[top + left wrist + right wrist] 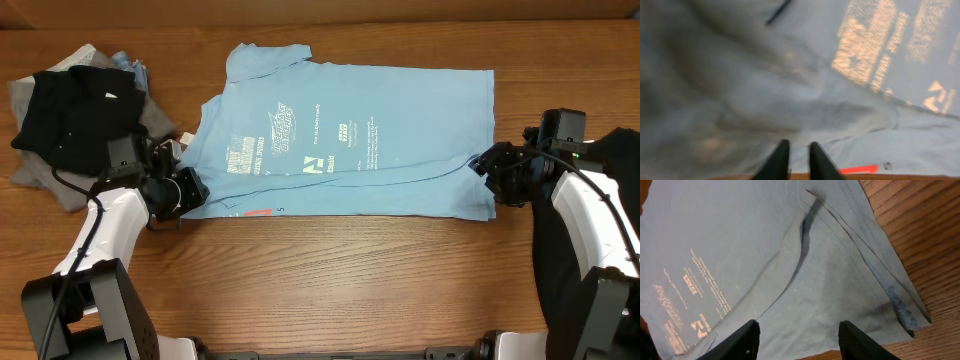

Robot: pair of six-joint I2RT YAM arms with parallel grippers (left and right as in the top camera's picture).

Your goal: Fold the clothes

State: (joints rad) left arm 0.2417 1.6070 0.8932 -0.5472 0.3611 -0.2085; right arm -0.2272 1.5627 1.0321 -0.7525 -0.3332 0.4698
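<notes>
Lying flat on the tabletop (pixel 330 265), the blue T-shirt (pixel 410 110) showed its print. The left claw (pixel 797 146) sat narrow at its hem, grip unclear; the right claw (pixel 799 330) stood half open.

The T-shirt (pixel 400 110) is light blue with small white print (pixel 283 125) and a short red mark (pixel 258 213) at its hem. There's a black garment (pixel 70 110) and a grey garment (pixel 30 172) too — the table (pixel 330 280) is warm brown, streaked with grain.
</notes>
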